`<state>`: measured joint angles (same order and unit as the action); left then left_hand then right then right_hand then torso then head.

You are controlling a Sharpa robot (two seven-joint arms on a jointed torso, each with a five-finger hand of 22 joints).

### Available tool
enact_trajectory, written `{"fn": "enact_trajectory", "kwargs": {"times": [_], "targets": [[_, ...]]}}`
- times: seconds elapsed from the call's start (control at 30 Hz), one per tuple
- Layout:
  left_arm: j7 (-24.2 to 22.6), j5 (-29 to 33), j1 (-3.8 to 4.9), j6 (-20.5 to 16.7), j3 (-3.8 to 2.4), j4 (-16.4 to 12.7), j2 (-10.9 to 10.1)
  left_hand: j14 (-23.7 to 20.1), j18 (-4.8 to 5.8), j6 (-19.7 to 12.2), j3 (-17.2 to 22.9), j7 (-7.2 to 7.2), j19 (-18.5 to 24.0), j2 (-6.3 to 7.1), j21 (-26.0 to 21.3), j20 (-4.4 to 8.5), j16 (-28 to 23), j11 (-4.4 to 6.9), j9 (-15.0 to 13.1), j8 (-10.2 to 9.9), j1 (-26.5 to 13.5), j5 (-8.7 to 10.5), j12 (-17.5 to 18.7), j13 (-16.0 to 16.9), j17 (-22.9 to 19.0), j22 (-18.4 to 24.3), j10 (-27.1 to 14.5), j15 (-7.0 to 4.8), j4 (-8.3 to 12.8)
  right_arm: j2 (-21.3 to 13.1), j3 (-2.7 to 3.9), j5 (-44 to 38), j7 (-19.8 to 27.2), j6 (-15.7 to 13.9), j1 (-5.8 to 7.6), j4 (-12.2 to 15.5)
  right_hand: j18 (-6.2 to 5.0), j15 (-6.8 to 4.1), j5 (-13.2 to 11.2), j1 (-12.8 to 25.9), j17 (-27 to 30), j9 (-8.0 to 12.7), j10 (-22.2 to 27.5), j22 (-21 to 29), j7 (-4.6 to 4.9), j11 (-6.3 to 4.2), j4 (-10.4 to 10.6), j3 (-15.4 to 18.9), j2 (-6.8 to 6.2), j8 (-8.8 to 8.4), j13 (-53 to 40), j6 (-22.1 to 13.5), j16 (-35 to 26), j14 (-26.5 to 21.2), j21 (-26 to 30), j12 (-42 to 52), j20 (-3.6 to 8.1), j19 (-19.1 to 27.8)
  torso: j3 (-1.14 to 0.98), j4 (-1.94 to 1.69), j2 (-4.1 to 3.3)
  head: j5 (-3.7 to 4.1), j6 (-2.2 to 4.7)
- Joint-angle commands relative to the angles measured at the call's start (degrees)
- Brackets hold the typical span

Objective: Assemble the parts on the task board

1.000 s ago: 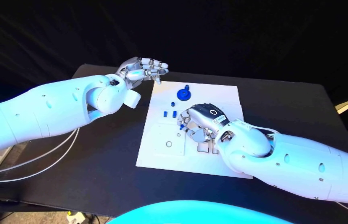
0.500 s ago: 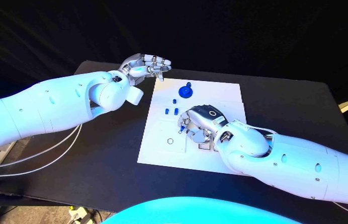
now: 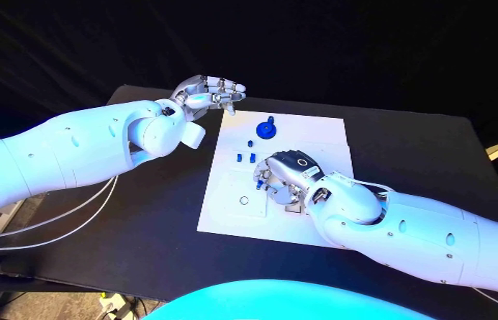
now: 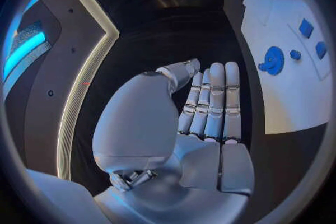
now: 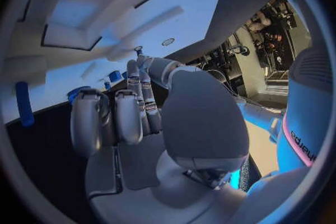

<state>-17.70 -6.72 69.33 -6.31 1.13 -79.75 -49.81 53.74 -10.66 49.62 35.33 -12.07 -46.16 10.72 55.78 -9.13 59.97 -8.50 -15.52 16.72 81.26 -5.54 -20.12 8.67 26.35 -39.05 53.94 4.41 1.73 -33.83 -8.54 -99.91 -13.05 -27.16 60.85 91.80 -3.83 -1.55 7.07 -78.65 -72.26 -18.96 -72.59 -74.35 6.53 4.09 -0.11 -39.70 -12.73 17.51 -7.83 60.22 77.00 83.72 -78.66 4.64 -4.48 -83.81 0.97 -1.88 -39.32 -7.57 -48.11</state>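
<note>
The white task board (image 3: 322, 136) lies in the middle of the black table. My right hand (image 3: 282, 176) is low over its centre and pinches a small blue part (image 3: 257, 184) between thumb and two fingers, the tip down at the board; the right wrist view shows this pinch (image 5: 138, 50) with the other fingers (image 5: 87, 117) curled in. A round blue part (image 3: 268, 129) sits near the far edge, with three small blue pieces (image 3: 245, 158) below it. My left hand (image 3: 213, 92) hovers off the board's far left corner, its fingers (image 4: 210, 101) straight and holding nothing.
A small ring-shaped hole (image 3: 244, 200) lies on the board's left side, near the pinched part. Rectangular recesses (image 5: 70, 17) are sunk into the board. Another long blue piece (image 5: 24, 103) lies on the board beside my right hand. White cables (image 3: 62, 223) hang off the table's left side.
The camera has shifted slightly. My left hand has stayed in place. The right hand has moved its pinch slightly toward the board's near edge.
</note>
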Motion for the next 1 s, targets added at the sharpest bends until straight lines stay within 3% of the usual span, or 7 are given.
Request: {"fn": "enact_trajectory", "kwargs": {"times": [0.03,0.9,1.0], "targets": [[0.0,0.1,0.03,0.2,-0.05,-0.1,0.1,-0.2,0.09,-0.8,-1.1,-0.32,0.1,-0.21,-1.1,-0.43,-1.1,-0.29,-0.8,-0.4,-0.3,-0.95,-0.2,-0.7,-0.7,0.7,-1.0,-0.05,-0.3,0.2,-0.01,-0.2,0.0,0.1,-0.11,-0.2,1.59,-0.24,0.8,0.4,0.2,-1.2,-2.7,-11.1,0.42,-1.29,-1.1,-2.0,2.32,1.50,-1.1,0.9,0.3,2.9,-0.6,0.3,0.51,-3.1,0.00,0.03,0.03,-0.10,-0.02],[0.3,0.1,0.04,0.4,-0.05,-0.1,-0.1,-0.2,0.09,-0.9,-1.2,-0.33,0.1,-0.24,-1.2,-0.45,-1.2,-0.30,-0.8,-0.4,-0.3,-0.95,-0.2,-0.7,-0.8,0.8,-1.1,-0.04,-0.4,1.5,-0.35,-0.8,-0.4,2.9,-0.33,-1.9,1.44,-0.12,0.7,1.0,0.8,-1.3,-2.5,-10.8,0.64,-1.11,-1.2,-2.0,2.33,1.29,-1.1,0.6,-0.1,2.8,0.2,-0.2,0.48,-2.9,0.04,0.02,0.05,-0.14,-0.44],[0.3,0.1,0.04,0.5,-0.05,-0.1,-0.1,-0.2,0.09,-0.9,-1.2,-0.33,0.1,-0.24,-1.2,-0.45,-1.2,-0.30,-0.8,-0.4,-0.3,-0.95,-0.2,-0.7,-0.8,0.8,-1.1,-0.04,-0.4,1.5,-0.40,-0.3,0.2,2.9,-0.33,-2.0,1.40,0.21,0.5,2.3,1.0,-1.4,-1.5,-10.7,1.00,-0.74,-1.4,-1.0,1.62,0.86,-0.9,-0.2,-0.1,2.8,0.5,-0.9,0.26,-2.8,0.04,0.05,0.04,-0.14,-0.44]]}}
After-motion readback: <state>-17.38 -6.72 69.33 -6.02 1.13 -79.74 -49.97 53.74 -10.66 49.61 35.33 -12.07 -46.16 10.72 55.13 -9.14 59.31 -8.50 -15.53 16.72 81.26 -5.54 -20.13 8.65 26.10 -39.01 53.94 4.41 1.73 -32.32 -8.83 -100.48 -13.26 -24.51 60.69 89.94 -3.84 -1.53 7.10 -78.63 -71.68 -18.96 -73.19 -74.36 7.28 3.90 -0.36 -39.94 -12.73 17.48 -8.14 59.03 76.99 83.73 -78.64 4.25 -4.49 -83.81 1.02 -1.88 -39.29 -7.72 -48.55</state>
